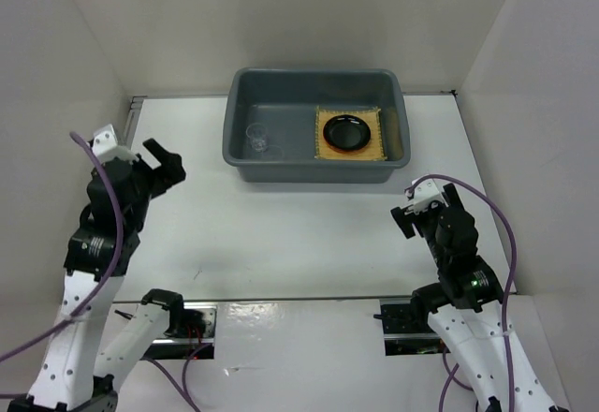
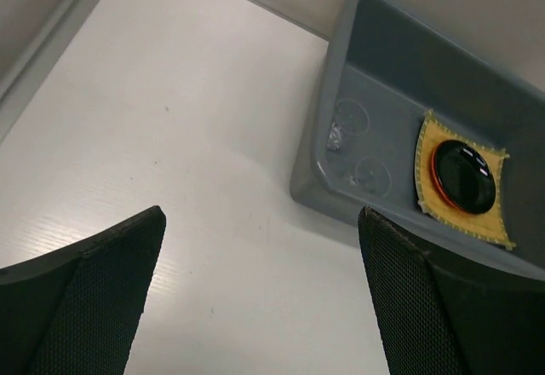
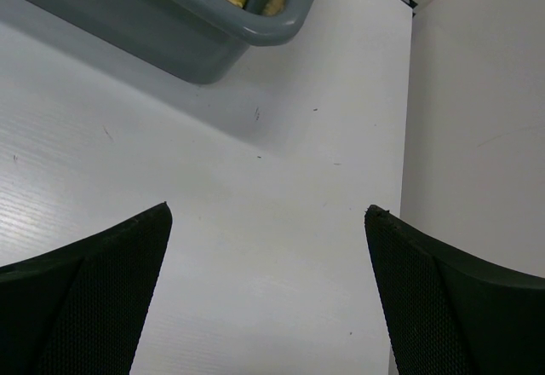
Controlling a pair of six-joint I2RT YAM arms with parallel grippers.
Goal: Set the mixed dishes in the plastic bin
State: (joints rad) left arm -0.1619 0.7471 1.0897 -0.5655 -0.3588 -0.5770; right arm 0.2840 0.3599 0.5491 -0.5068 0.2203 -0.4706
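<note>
Top external view is showing the white table [image 1: 309,234], with the plastic bin [image 1: 314,170] sitting at its far middle, open side facing up. The bin's long axis is running left to right across the table, parallel to the back wall.

The two arms are reaching up from the near edge, one on each side, both well short of the bin. The left gripper [image 1: 164,156] is hanging over the left part of the table, pointing toward the bin's left end. Its fingers [image 2: 102,290] are standing wide apart with nothing between them. The right gripper [image 1: 408,208] is hovering near the bin's right front corner. Its fingers [image 3: 443,307] are likewise spread over bare table and holding nothing.

Inside the bin, the bamboo mat [image 1: 378,153] is lying flat in the right half, its edges running square with the bin walls. The orange plate [image 1: 324,133] is resting on the middle of the mat, showing only as a thin ring. The black plate [image 1: 347,132] is sitting nested on top of it, face up.

The glass cup [image 1: 255,136] is lying in the bin's left half, well apart from the mat. Its outline is showing only faintly, so which way it is pointing is not clear.
</note>
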